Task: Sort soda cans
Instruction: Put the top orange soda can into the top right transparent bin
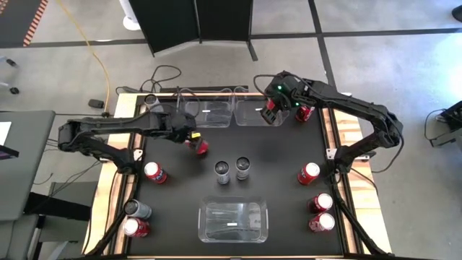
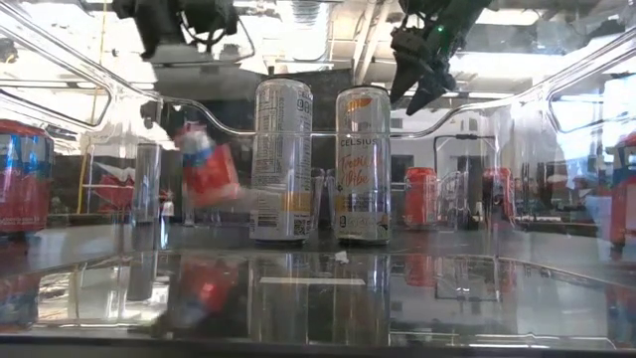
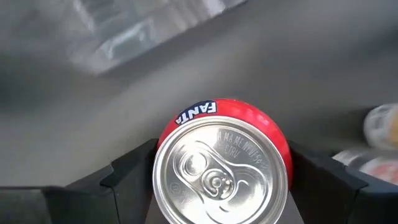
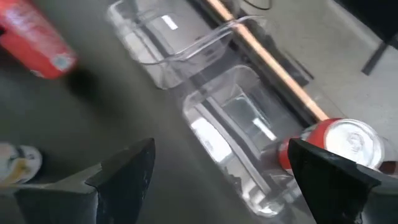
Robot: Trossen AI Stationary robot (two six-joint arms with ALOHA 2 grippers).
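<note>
My left gripper (image 1: 193, 141) is shut on a red Fanta can (image 3: 222, 168) with a silver top, above the table's left-centre, short of the far bins. In the low view this can (image 2: 206, 169) shows blurred. My right gripper (image 1: 273, 113) hangs open and empty over the far right clear bin (image 1: 253, 113); its fingers (image 2: 422, 85) point down. Two tall silver cans (image 1: 222, 171) (image 1: 242, 168) stand upright mid-table. More red cans stand at the left (image 1: 154, 172) and the right (image 1: 308, 173). My left gripper pinches the red can between its two fingers, one on each side of the can's wall (image 3: 285, 144) just below the silver top. The fingers come slanting down from the table's left. The can hangs tilted, lifted clear of the table.
A second clear bin (image 1: 206, 113) sits left of the far right one, and a third (image 1: 232, 220) at the near edge. A red can (image 1: 303, 112) stands just right of the far bins. Cans stand in clusters near left (image 1: 137, 219) and near right (image 1: 322, 211).
</note>
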